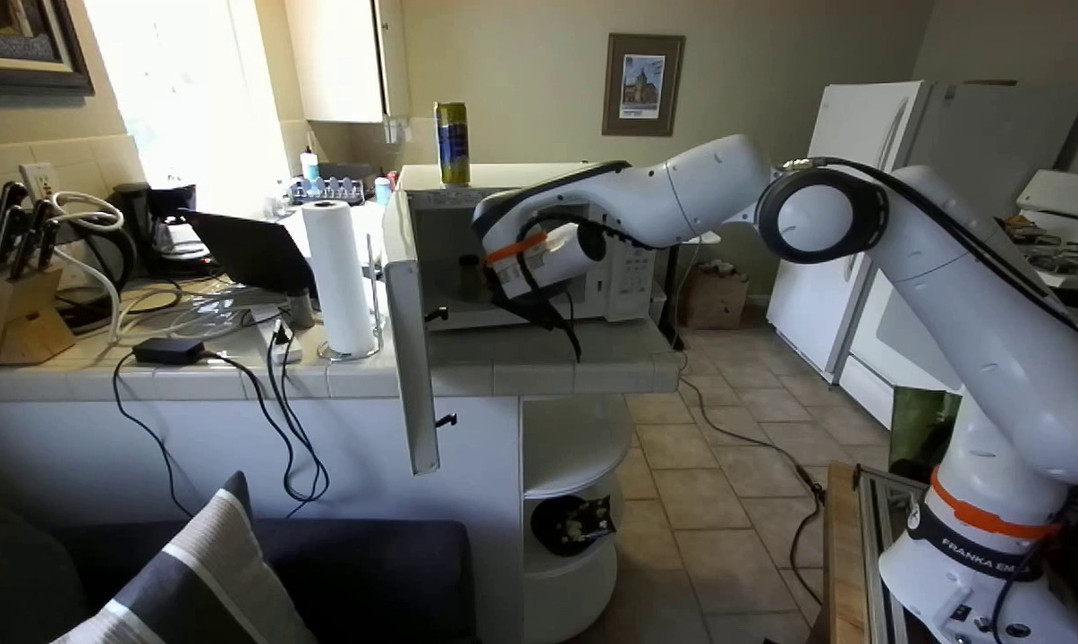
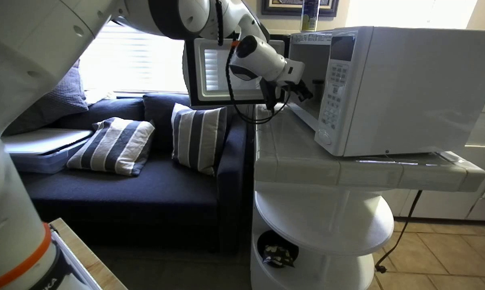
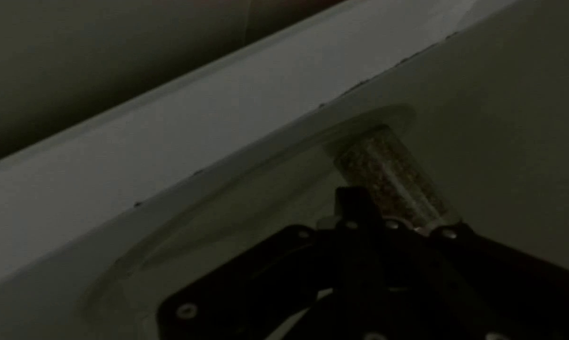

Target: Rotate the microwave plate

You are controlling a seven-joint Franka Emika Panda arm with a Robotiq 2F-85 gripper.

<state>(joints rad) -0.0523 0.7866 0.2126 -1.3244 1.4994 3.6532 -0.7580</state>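
Note:
The white microwave stands on the tiled counter, also in an exterior view. Its door is swung wide open, also in an exterior view. The clear glass plate lies on the cavity floor, dim in the wrist view. A clear jar with reddish-brown speckled contents stands at the plate's right part; it also shows in an exterior view. My gripper is shut, its fingertips together above the plate, overlapping the jar in view. Contact with jar or plate cannot be told.
A tall can stands on top of the microwave. A paper towel roll and a laptop are on the counter beside the open door. The cavity's light front sill crosses the wrist view.

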